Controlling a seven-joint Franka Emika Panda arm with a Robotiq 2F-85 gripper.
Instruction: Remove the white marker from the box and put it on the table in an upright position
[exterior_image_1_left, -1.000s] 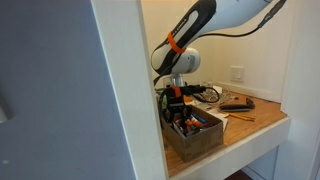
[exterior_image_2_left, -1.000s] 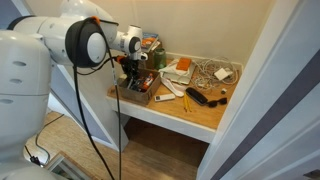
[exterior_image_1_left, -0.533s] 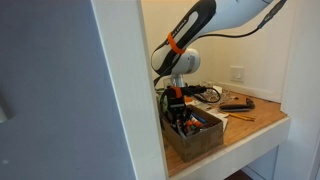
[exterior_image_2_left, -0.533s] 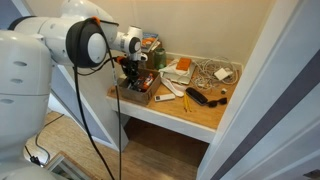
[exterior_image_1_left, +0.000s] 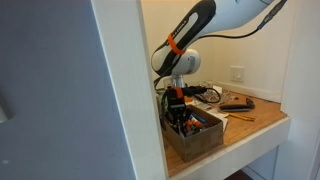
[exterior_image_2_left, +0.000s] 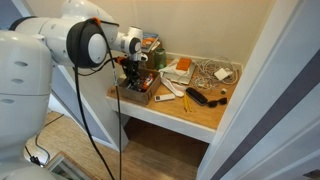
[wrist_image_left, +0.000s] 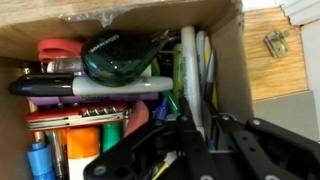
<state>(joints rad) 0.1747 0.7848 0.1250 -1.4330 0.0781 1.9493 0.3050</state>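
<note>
Gripper (wrist_image_left: 190, 135) down inside box (wrist_image_left: 120, 14), fingers flanking white marker (wrist_image_left: 187, 70), which lies along one side wall. Clamped or slack: cannot tell. Box sits on table (exterior_image_1_left: 258, 118).

The arm (exterior_image_1_left: 215, 15) reaches in from the upper right in an exterior view, white with a black stretch and an orange band, and bends down at the wrist (exterior_image_1_left: 178, 62). Below the wrist, the hand (exterior_image_1_left: 177, 100) points down at a slight tilt. In an exterior view its bulky white shoulder (exterior_image_2_left: 40, 90) fills the left side. In the wrist view the black fingers (wrist_image_left: 150, 150) slant in from both lower corners and draw near each other at the middle. Whether they are clamped is unclear.
</note>
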